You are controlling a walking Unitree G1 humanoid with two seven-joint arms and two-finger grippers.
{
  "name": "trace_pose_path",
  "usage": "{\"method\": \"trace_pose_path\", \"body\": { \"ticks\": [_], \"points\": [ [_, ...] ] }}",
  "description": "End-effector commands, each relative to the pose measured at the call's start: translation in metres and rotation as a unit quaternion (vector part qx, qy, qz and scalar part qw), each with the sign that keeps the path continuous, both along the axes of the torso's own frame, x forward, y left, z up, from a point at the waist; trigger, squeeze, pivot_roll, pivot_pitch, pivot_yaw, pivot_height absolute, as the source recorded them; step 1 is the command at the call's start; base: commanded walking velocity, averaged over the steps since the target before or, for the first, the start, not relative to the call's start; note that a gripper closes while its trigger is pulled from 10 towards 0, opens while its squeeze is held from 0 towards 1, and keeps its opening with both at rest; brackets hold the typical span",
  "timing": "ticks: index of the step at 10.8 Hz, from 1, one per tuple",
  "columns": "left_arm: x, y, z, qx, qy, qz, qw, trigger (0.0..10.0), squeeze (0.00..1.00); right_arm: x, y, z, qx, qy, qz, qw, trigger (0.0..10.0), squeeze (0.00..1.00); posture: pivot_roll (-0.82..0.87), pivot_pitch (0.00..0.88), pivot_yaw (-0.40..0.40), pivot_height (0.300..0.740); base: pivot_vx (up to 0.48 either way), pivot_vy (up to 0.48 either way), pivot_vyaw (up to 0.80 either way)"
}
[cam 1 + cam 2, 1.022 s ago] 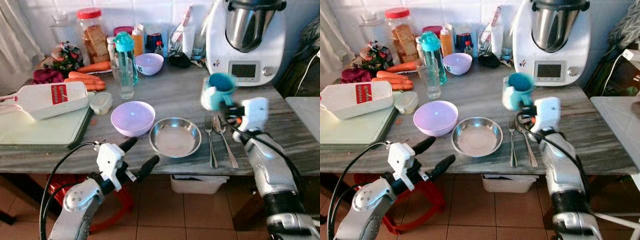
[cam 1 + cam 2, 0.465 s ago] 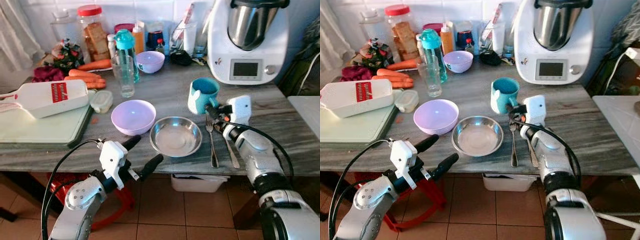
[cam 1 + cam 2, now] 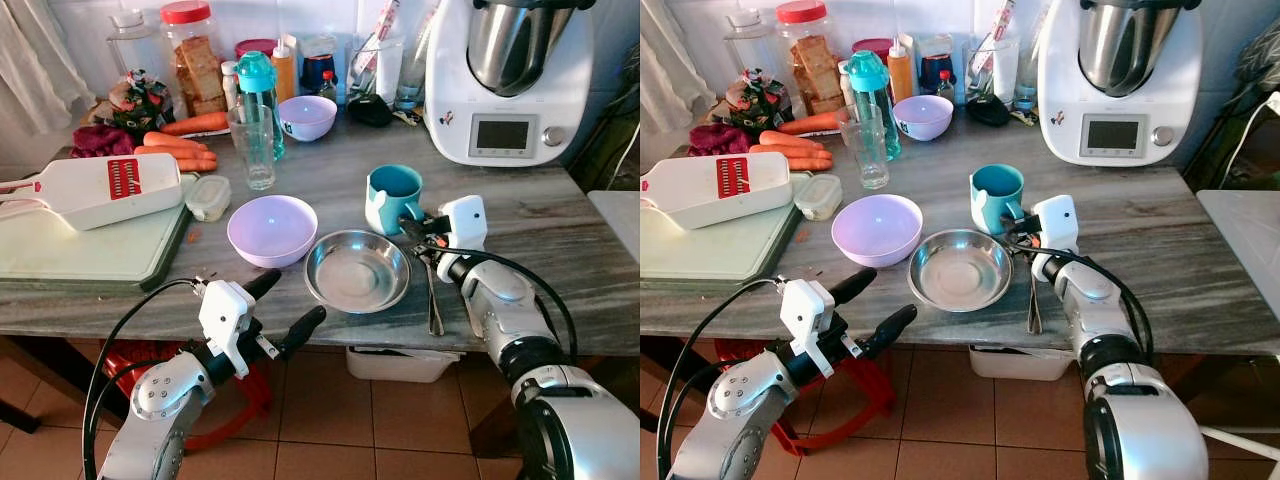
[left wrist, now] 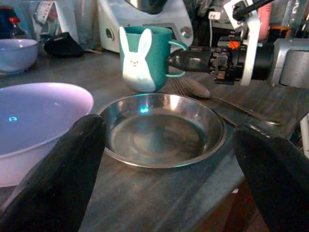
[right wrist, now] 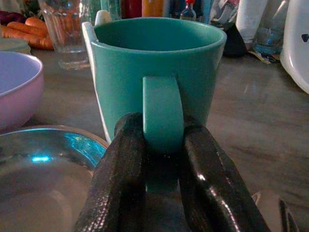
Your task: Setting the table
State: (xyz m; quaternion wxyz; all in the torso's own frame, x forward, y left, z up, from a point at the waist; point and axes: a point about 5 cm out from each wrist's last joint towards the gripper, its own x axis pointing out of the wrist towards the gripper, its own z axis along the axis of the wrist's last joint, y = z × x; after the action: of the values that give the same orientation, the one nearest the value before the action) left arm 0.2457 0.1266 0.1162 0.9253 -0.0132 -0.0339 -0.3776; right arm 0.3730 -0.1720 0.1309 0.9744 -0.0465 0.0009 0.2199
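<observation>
A teal mug (image 3: 391, 196) with a white rabbit on its side stands upright on the grey counter, just behind the steel plate (image 3: 357, 271). My right gripper (image 3: 411, 227) is shut on the mug's handle (image 5: 162, 116), one finger on each side. A fork and a spoon (image 3: 432, 290) lie to the right of the plate, partly under my right arm. A lilac bowl (image 3: 272, 229) sits left of the plate. My left gripper (image 3: 283, 308) is held open above the counter's front edge.
A glass (image 3: 254, 148), a teal bottle (image 3: 261, 100), a small lilac bowl (image 3: 306, 117), jars and carrots crowd the back left. A white food processor (image 3: 511, 80) stands at the back right. A cutting board with a slicer (image 3: 95, 192) lies at the left.
My right gripper has lowered the teal mug from the air and brought it left, down onto the counter behind the steel plate. The left arm has not moved.
</observation>
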Motion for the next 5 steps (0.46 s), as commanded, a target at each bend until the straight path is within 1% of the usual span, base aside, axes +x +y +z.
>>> {"method": "trace_pose_path", "body": {
  "ticks": [1,2,5],
  "points": [
    [-0.0001,0.0036,0.0027,0.003,-0.004,0.008,1.0,10.0,0.0,0.0033,0.0065,0.0067,-0.002,-0.013,0.012,1.0,10.0,0.0,0.08,0.046,0.04,0.74,0.0,0.0,0.0],
    [-0.0005,0.0039,0.0024,0.004,-0.004,0.009,1.0,10.0,0.0,0.0028,0.0077,0.0044,-0.004,-0.009,0.014,1.0,10.0,0.0,0.08,0.046,0.04,0.74,0.0,0.0,0.0],
    [-0.0021,0.0026,0.0027,0.004,-0.005,0.011,1.0,10.0,0.0,0.0015,0.0048,-0.0018,-0.011,0.002,0.003,1.0,10.0,0.0,0.09,0.042,0.039,0.74,0.0,0.0,0.0]
  ]
}}
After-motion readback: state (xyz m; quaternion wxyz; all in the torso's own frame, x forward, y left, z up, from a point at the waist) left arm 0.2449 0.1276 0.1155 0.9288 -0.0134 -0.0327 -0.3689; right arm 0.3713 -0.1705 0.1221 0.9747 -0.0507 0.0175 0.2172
